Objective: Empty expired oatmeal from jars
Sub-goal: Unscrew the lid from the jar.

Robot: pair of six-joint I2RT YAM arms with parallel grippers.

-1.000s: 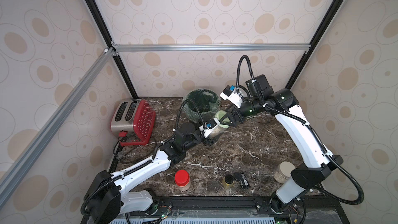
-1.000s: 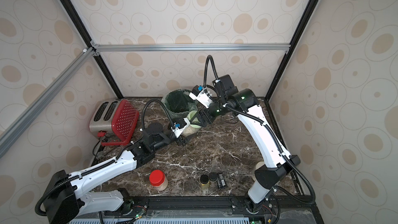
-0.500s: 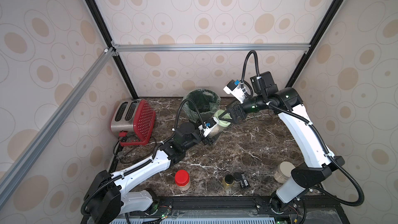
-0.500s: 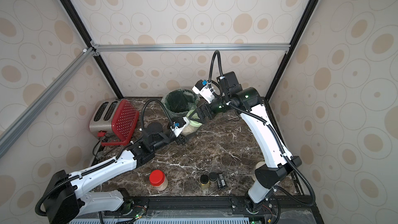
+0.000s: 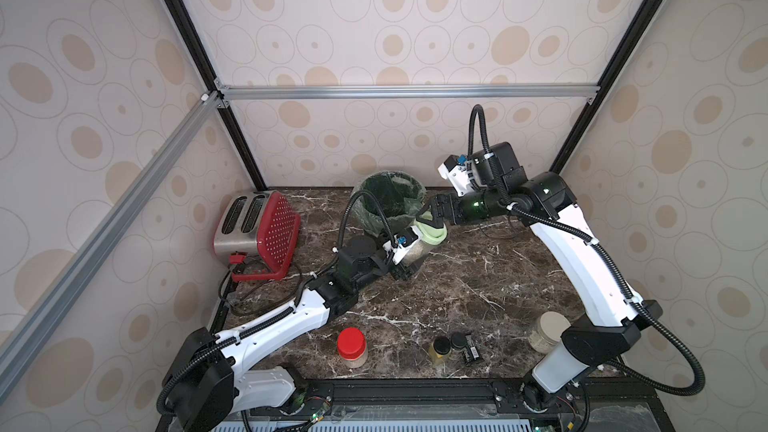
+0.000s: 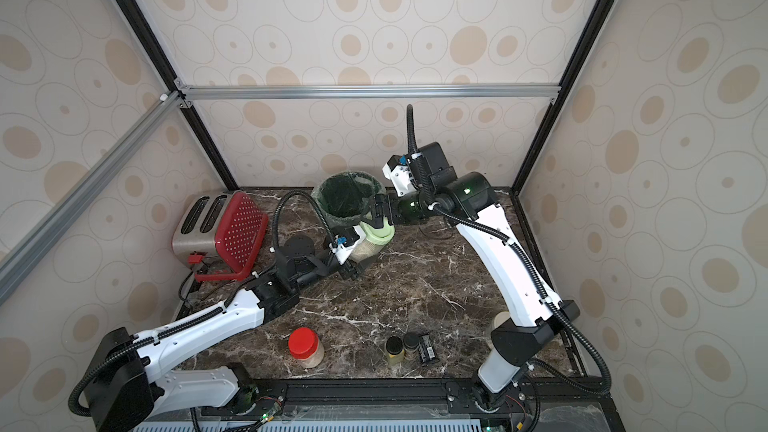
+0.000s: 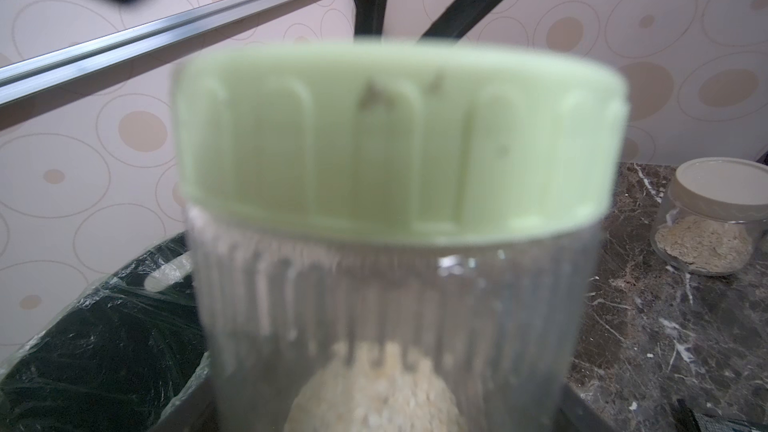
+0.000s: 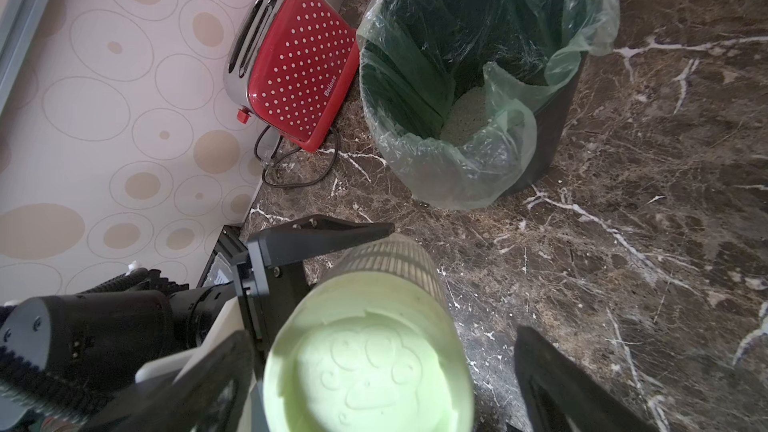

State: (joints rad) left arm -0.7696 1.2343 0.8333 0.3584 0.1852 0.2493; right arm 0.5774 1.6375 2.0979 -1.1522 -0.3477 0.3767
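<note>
A clear ribbed jar (image 5: 415,249) with a pale green lid (image 5: 433,231) (image 8: 365,363) is tilted in the air beside the bin, lid on. My left gripper (image 5: 409,260) (image 6: 356,258) is shut on its body. Oatmeal (image 7: 374,392) lies in its lower part. My right gripper (image 5: 430,221) (image 8: 374,371) is open; its fingers stand on either side of the lid, with a gap showing. A red-lidded jar (image 5: 352,347) and a beige-lidded jar (image 5: 547,330) (image 7: 715,218) stand near the front edge, both holding oatmeal.
A dark bin (image 5: 417,195) (image 8: 457,184) with a green liner stands at the back, with pale grains (image 8: 465,114) inside. A red toaster (image 5: 257,230) and its cord are at the back left. Two small dark-capped bottles (image 5: 449,347) stand at the front.
My right gripper's jaws have spread apart from the green lid, and its wrist has turned and drawn back slightly. The left arm and the jar have stayed put.
</note>
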